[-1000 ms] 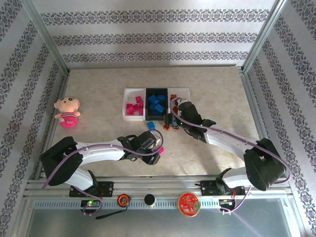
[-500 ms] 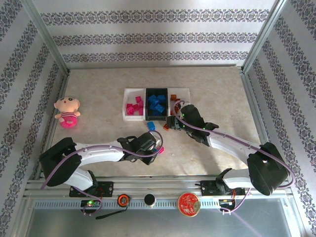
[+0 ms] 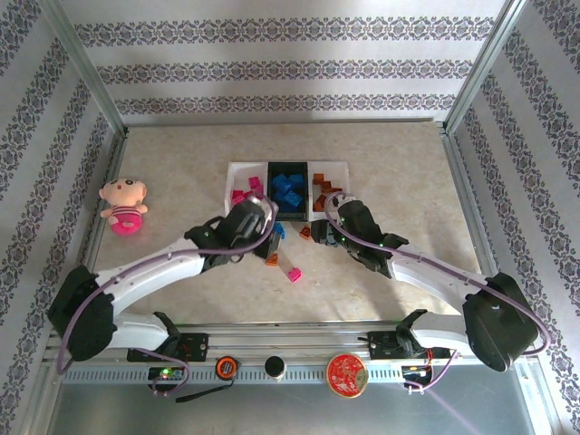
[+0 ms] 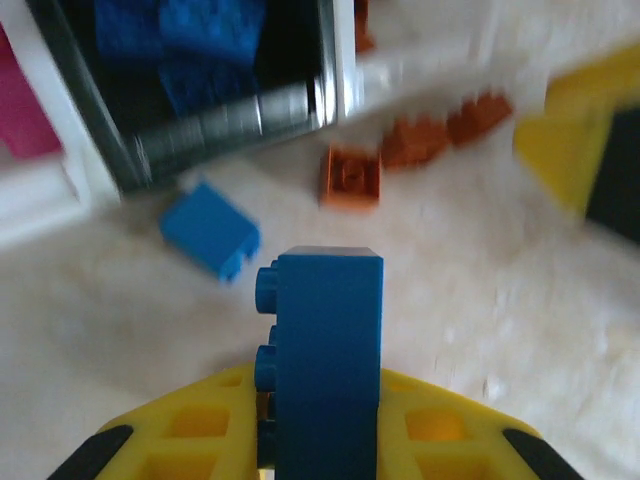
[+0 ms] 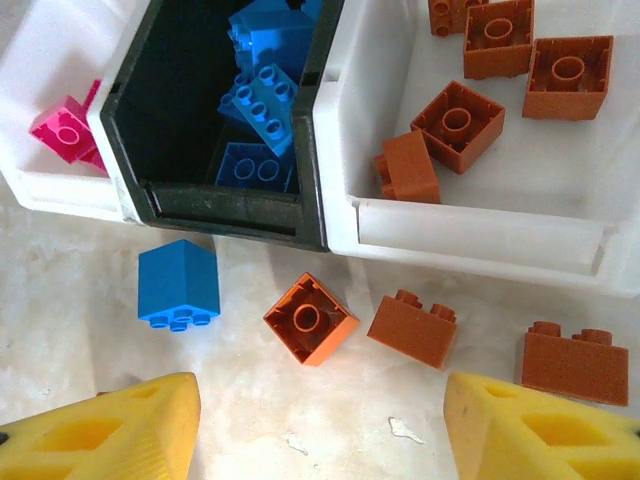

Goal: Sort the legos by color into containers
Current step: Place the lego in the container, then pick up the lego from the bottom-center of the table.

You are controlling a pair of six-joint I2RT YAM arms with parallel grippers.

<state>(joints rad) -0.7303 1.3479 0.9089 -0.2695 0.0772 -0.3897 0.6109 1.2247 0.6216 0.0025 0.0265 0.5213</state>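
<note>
My left gripper (image 4: pixel 320 390) is shut on a blue lego (image 4: pixel 330 320), which stands upright between the yellow fingers; seen from above, the left gripper (image 3: pixel 268 245) hovers just in front of the containers (image 3: pixel 237 169). My right gripper (image 5: pixel 320 440) is open above the table by the black tray (image 5: pixel 220 205). Before it lie a loose blue lego (image 5: pixel 178 283) and three orange legos (image 5: pixel 310 318), (image 5: pixel 412 328), (image 5: pixel 575 365). Blue legos fill the black tray, orange ones the right white tray (image 5: pixel 480 235), pink ones the left white tray (image 5: pixel 40 185).
A loose pink lego (image 3: pixel 294 275) lies on the table nearer the arm bases. A pink plush doll (image 3: pixel 122 205) sits at the far left by the metal frame. Patterned walls enclose the table on three sides.
My left gripper shut on the blue lego and swung from the near table up toward the trays. My right gripper drew back a little from the right white tray, still open.
</note>
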